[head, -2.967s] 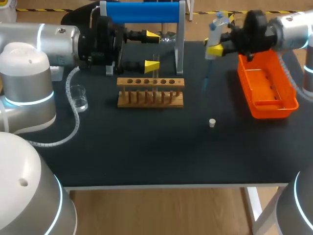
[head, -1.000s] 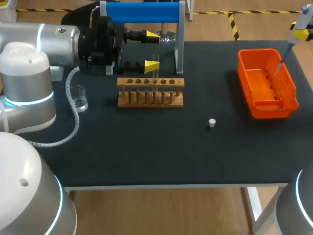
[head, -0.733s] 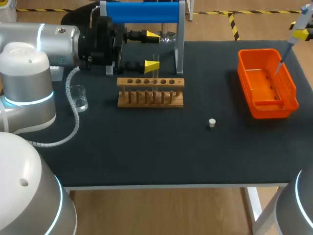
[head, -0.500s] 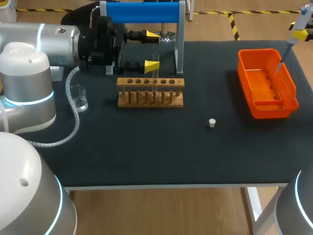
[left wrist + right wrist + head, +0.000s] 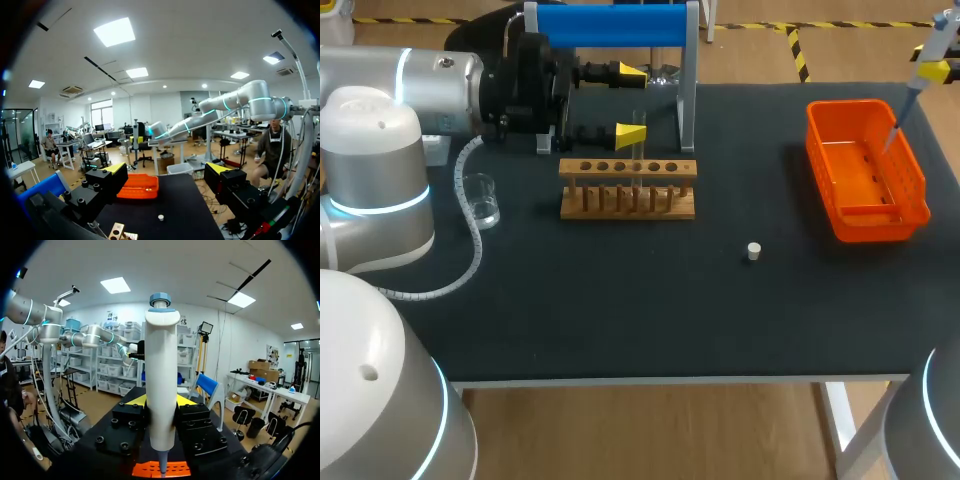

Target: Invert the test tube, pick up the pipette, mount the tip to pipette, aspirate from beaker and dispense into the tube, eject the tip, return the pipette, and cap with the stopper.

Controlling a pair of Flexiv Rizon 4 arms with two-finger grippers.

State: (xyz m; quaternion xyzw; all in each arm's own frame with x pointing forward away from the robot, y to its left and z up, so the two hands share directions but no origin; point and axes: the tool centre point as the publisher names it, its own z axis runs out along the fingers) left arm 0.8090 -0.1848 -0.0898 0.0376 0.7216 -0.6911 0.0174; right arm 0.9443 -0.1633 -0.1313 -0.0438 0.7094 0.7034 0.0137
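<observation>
1. Held the left gripper (image 5: 632,104) with its jaws wide apart high above the rack (image 5: 628,190); saw nothing between the fingers in the left wrist view.
2. Clamped the pipette (image 5: 161,375) upright in the right gripper (image 5: 160,402), both jaws pressed against the white barrel from two sides, out past the table's far right corner in the head view.
3. Found everything else standing on the black table (image 5: 620,300).
4. Saw the stand (image 5: 610,25), with its blue bar, at the far edge behind the rack and the left gripper.
5. Found the orange bin (image 5: 823,165) on the right side, with the pipette's thin lower end pointing down over its far part; could not tell whether the two touched.
6. Found the wooden rack near the middle, toward the far side, its row of holes facing up.
7. Saw the clear beaker (image 5: 481,199) left of the rack and apart from it, beside the left arm's coiled cable.
8. Found the tube (image 5: 640,140) upright in a hole near the rack's middle, uncapped, well below the nearer left finger.
9. Saw the small white stopper (image 5: 753,251) lying on bare table, nearer than the rack, between rack and bin, well apart from the tube.
</observation>
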